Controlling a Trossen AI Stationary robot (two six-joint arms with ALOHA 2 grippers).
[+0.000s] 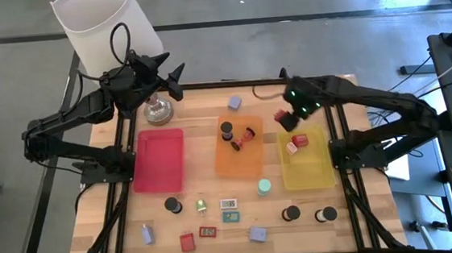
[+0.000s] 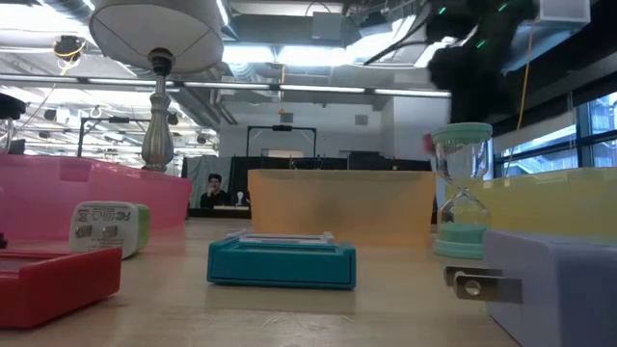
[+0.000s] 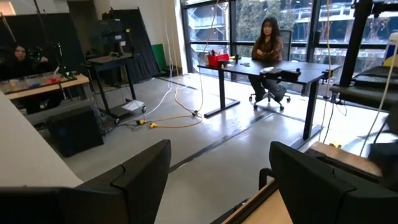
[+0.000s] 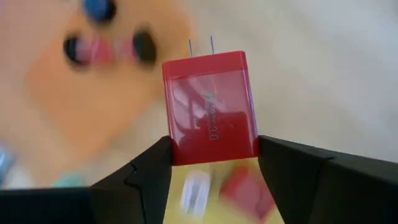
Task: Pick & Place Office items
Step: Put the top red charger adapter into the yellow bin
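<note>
**Red charger block held above the yellow tray**

The right end effector [image 4: 214, 155] is clenched on a red charger block [image 4: 211, 106], its two metal prongs pointing away from the fingers [image 4: 146, 171]. Below the end effector lies the yellow tray [image 1: 318, 172], already holding a red and a white item; the orange tray [image 1: 241, 162] sits just beside it, with dark round items in it. The left end effector [image 1: 175, 75] hangs released, well apart, near the lamp base [image 1: 158, 110] at the worktop [image 1: 104, 221] edge.
</note>
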